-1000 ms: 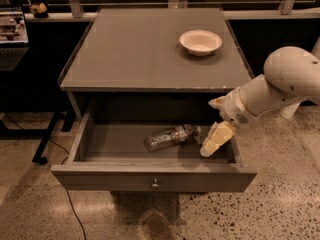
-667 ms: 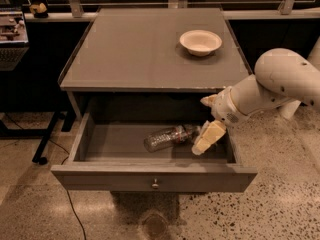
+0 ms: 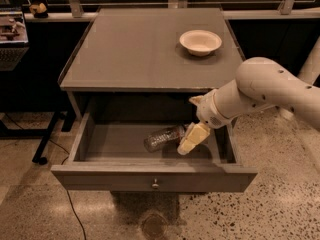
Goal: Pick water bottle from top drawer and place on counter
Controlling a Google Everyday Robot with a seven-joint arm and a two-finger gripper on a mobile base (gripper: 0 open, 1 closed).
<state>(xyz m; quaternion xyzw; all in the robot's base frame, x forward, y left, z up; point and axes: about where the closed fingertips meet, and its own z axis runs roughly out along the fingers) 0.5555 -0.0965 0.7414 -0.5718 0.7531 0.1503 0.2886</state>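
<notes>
Knob [image 3: 155, 184]: small, round, metal; ctr of drawer front, lower middle of frame.
Top drawer [image 3: 100, 176]: pulled out and open; flat grey front panel runs across bottom of frame.
Water bottle [image 3: 162, 138]: clear crinkled plastic, lying on its side on drawer floor, approx ctr of frame; long axis left-right, right end a bit higher.
Gripper [image 3: 188, 126]: inside drawer, right of ctr, at bottle's right end.
Fingers [image 3: 194, 138]: spread apart, clamped on nothing. Lower yellowish one angles down-left, just beside bottle's right end; can't tell if touching. Other tip pokes up under worktop's front edge.
Arm [image 3: 270, 86]: white, enters from right edge of frame, mid height.
Worktop [image 3: 135, 49]: flat grey cabinet top w/ thin raised rim, upper middle of frame.
White bowl [image 3: 200, 42]: upright on worktop, upper right of it, well apart from bottle.
</notes>
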